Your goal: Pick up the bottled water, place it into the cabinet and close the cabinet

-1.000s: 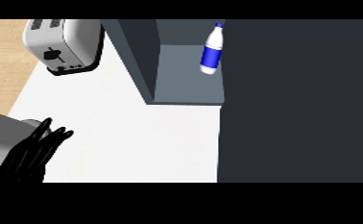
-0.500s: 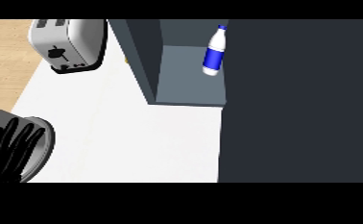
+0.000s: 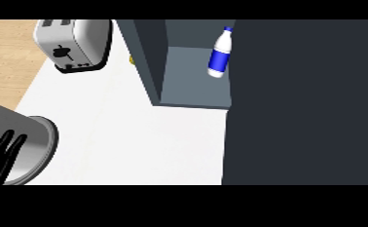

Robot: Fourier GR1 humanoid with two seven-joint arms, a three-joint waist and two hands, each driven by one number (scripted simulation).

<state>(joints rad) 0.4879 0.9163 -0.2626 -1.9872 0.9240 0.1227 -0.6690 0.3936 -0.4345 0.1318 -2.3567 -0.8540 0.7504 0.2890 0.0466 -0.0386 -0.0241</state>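
The bottle [image 3: 220, 54] is inside the cabinet [image 3: 193, 84]: white body, blue label, blue cap at the top end, sitting on the grey floor of the open compartment over at its right side. Its right edge sits right against the edge of the big dark door [image 3: 298, 104], which fills the whole right side of my view and hides whatever lies behind it. The cabinet's left wall [image 3: 144, 55] runs down as a dark slab, and just beside it, on the counter side, a small yellow thing [image 3: 131, 59] peeks out; I can't tell what it is. Further left the toaster [image 3: 72, 43] stands on the white counter [image 3: 129, 133], near its far left corner, well apart from the bottle. Beyond it there's a strip of wooden floor [image 3: 16, 60]. My left hand [image 3: 9, 155] shows down in the lower left corner, black fingers straight and pointing up, holding nothing, with a grey metal container just beside them. It's well apart from the cabinet, touching nothing that I can see. My right hand shows nowhere in this view.
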